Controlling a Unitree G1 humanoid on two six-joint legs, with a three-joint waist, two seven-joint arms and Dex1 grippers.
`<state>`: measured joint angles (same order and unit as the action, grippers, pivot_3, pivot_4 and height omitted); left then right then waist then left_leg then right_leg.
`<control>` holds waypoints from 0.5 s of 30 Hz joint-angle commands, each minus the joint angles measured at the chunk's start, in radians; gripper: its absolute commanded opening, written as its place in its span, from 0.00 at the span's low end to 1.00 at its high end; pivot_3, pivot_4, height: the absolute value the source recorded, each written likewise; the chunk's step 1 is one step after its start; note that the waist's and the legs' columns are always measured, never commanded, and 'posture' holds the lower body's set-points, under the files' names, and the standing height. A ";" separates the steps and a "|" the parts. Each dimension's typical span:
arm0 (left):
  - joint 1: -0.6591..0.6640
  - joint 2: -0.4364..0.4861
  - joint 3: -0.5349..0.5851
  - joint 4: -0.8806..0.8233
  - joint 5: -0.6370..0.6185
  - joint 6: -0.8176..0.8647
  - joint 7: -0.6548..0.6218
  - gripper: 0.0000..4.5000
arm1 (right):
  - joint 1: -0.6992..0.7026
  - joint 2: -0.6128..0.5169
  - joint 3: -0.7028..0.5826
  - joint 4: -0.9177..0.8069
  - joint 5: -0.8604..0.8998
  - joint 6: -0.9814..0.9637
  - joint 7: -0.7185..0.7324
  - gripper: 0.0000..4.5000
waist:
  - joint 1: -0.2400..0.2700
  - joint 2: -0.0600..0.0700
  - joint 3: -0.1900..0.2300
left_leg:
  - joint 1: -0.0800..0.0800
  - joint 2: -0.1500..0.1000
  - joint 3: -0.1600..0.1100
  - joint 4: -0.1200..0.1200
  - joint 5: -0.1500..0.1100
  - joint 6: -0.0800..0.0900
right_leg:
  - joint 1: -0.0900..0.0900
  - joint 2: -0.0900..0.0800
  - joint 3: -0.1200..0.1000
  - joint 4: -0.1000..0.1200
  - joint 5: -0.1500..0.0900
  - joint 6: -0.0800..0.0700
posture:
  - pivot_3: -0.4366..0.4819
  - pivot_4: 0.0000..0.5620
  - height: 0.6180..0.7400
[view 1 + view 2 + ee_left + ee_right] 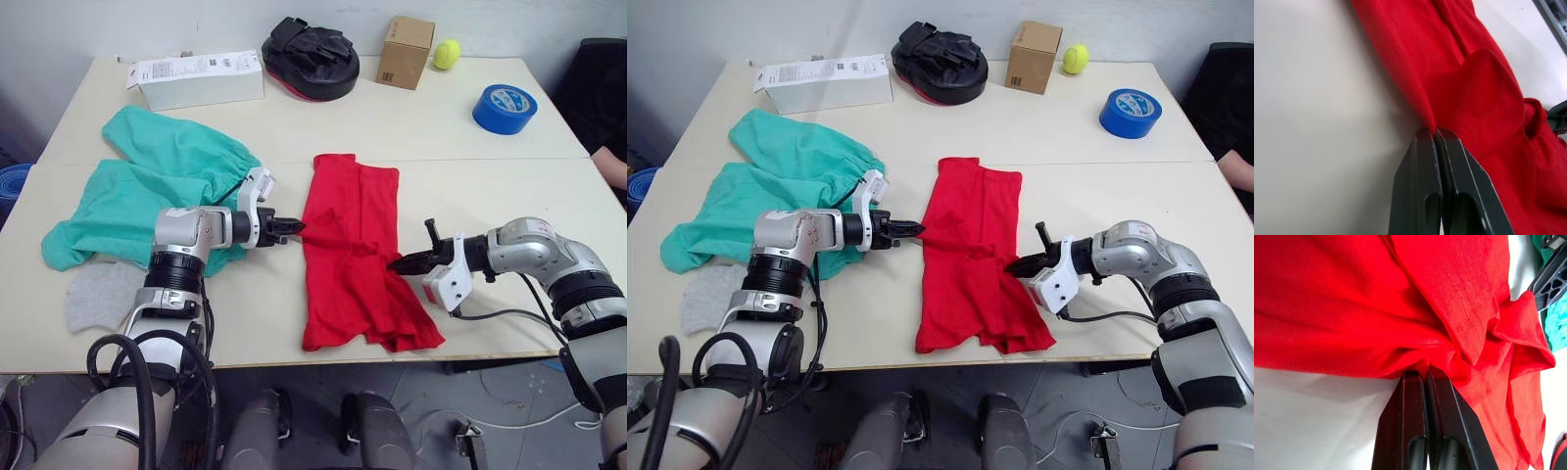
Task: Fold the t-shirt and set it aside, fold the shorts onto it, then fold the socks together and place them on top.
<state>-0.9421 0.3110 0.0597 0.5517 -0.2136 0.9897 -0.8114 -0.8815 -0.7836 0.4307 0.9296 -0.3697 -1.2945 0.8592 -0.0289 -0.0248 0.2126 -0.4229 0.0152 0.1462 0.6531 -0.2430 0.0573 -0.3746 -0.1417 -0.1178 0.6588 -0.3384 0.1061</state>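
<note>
While the plain bright red cotton t-shirt (358,255) lies mid-surface as a narrow strip, long axis running away from the robot, the left hand (291,228) and right hand (407,262) each pinch a side edge at its waist, fingers clenched on cloth, probably to fold it crosswise next.

My two head eyes look forward and down over the pale wooden table (411,127), taking in the whole top out to the blue tape roll (505,108) at its far edge; they share nearly the same scene. My left wrist camera sits very close along my left gripper (1436,134), facing the bright red cotton t-shirt (1474,98). My right wrist camera, equally close along my right gripper (1425,377), faces that shirt's opposite edge.
</note>
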 commanded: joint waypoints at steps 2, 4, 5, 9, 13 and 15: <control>0.042 0.061 -0.044 -0.154 -0.030 -0.042 -0.060 0.26 | 0.004 -0.049 -0.010 -0.032 0.105 0.016 0.038 0.34 | 0.000 0.000 0.000 | 0.000 0.000 0.000 0.000 0.000 0.000 | 0.000 0.000 0.000 0.000 0.000 0.000 | 0.48 0.27 1.00; 0.092 0.120 -0.087 -0.274 -0.040 -0.064 -0.119 0.39 | 0.032 -0.089 -0.015 -0.062 0.177 0.026 0.074 0.48 | -0.002 0.000 0.000 | 0.000 0.000 0.000 -0.001 0.000 0.000 | 0.000 0.000 0.000 0.000 0.000 0.000 | 0.48 0.27 1.00; 0.123 0.154 -0.106 -0.342 -0.052 -0.073 -0.153 0.46 | 0.048 -0.112 -0.016 -0.078 0.210 0.028 0.091 0.55 | -0.002 0.000 0.000 | 0.000 0.000 0.000 -0.002 0.000 0.000 | 0.000 -0.001 0.000 0.000 0.000 0.000 | 0.48 0.27 1.00; 0.260 0.286 -0.156 -0.577 -0.086 -0.176 -0.282 0.73 | 0.121 -0.199 -0.022 -0.165 0.341 0.061 0.152 0.85 | -0.001 0.000 0.000 | 0.001 0.000 0.000 -0.004 0.000 0.000 | 0.000 -0.004 0.000 -0.003 0.000 0.000 | 0.48 0.27 1.00; 0.388 0.380 -0.195 -0.714 -0.057 -0.426 -0.387 1.00 | 0.224 -0.266 -0.029 -0.257 0.447 0.084 0.199 1.00 | 0.000 0.001 0.000 | 0.002 0.000 0.000 -0.002 0.000 -0.001 | 0.001 -0.005 0.000 -0.006 0.000 0.000 | 0.48 0.27 1.00; 0.427 0.397 -0.231 -0.726 -0.009 -0.610 -0.416 1.00 | 0.282 -0.291 -0.027 -0.287 0.469 0.063 0.210 1.00 | 0.004 0.001 0.000 | 0.002 0.000 0.000 -0.002 0.000 -0.001 | 0.001 -0.006 0.000 -0.006 0.000 -0.001 | 0.48 0.27 1.00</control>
<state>-0.5212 0.6954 -0.1502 -0.1325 -0.2508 0.5194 -1.1973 -0.6186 -1.0418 0.4264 0.6794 0.0559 -1.2184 1.0575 -0.0249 -0.0239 0.2124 -0.4212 0.0151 0.1457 0.6516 -0.2434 0.0567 -0.3729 -0.1480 -0.1178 0.6526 -0.3386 0.1056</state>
